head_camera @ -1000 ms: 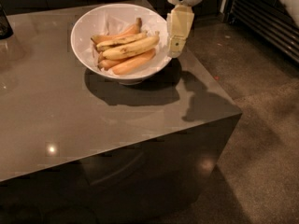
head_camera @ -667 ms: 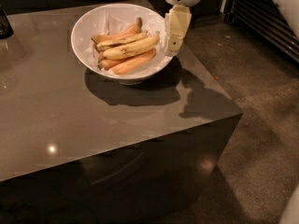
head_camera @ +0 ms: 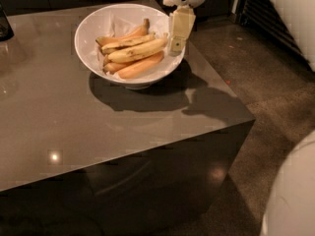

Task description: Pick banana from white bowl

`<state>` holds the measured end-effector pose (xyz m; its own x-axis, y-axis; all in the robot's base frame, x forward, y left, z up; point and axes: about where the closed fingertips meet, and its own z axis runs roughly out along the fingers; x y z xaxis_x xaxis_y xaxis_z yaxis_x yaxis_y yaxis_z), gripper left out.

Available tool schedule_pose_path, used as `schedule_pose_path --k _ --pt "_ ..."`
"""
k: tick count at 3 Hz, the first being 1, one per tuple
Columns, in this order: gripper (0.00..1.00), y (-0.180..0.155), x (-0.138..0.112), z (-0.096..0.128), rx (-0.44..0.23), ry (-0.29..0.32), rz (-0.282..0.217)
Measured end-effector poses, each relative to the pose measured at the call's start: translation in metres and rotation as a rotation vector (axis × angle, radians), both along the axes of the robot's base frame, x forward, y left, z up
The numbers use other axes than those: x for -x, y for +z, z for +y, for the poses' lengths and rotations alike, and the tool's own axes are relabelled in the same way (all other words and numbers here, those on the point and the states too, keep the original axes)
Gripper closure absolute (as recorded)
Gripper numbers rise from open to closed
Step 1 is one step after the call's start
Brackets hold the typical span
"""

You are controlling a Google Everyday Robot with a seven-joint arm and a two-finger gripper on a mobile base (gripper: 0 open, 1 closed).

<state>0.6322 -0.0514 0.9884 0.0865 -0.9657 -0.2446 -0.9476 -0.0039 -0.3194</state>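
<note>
Table [head_camera: 74,132]: grey, glossy top. The bowl's shadow [head_camera: 147,95] falls on it toward 5 o'clock.

White bowl [head_camera: 84,31]: stands on the far half of the table and holds several bananas. An orange-toned banana [head_camera: 140,67] lies nearest in the pile.

Banana [head_camera: 140,50]: lies in the white bowl, just behind the orange-toned one. Its long axis runs close to the 9-to-3 o'clock line. The right end is tipped slightly toward 2 o'clock and points at the bowl's right rim.

Gripper [head_camera: 174,45]: hangs downward over the bowl's rim at 3 o'clock. It is open.

Change from 0.7 s ago: the gripper has shifted slightly toward 9 o'clock, further over the bowl. Bowl and bananas are unchanged.

Relation: the banana lies at 9 o'clock of the gripper, with its right end just beside the gripper tip. Contact cannot be told.
</note>
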Motion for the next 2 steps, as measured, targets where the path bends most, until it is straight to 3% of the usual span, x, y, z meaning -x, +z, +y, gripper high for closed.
schedule_pose_path --k 1,2 --pt "0.21 -0.0019 -0.0073 0.0049 0.006 0.007 0.013" --pt "0.21 -0.0030 -0.0138 0.0086 0.010 0.014 0.017"
